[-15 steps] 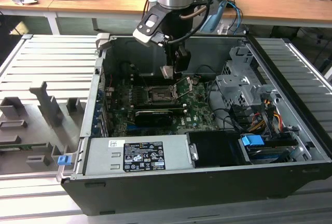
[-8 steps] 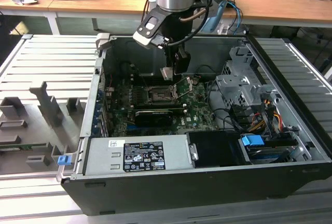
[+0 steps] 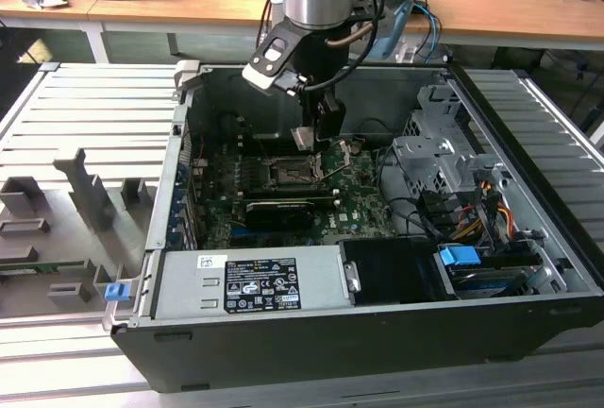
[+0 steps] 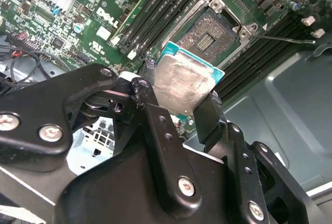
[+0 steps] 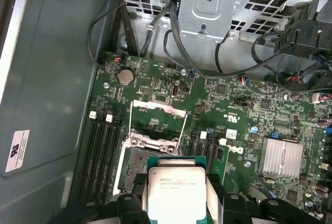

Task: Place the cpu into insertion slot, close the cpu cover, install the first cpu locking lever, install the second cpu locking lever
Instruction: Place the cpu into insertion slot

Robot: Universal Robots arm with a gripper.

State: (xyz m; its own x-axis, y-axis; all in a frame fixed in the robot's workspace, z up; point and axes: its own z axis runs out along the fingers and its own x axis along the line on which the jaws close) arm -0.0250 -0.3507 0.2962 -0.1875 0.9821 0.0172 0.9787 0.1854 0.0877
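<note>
Gripper (image 4: 180, 93) on the arm, from where I stand, has its two black fingers (image 4: 150, 110) squeezed onto opposite edges of the cpu (image 4: 182, 79), holding it in the air inside the open computer case (image 3: 283, 342). The chip's dull silver top shows in both wrist views, and it hangs just above the near edge of the insertion slot (image 4: 205, 37), clear of it and not seated. That socket lies bare on the green motherboard (image 5: 233, 94), its dark contact field exposed. The cpu cover (image 5: 161, 109) stands flipped up just beyond the socket. One thin locking lever (image 4: 285, 39) sticks out sideways beside the slot, unlatched. A grey labelled power supply (image 3: 255, 280) sits along the case's front.
</note>
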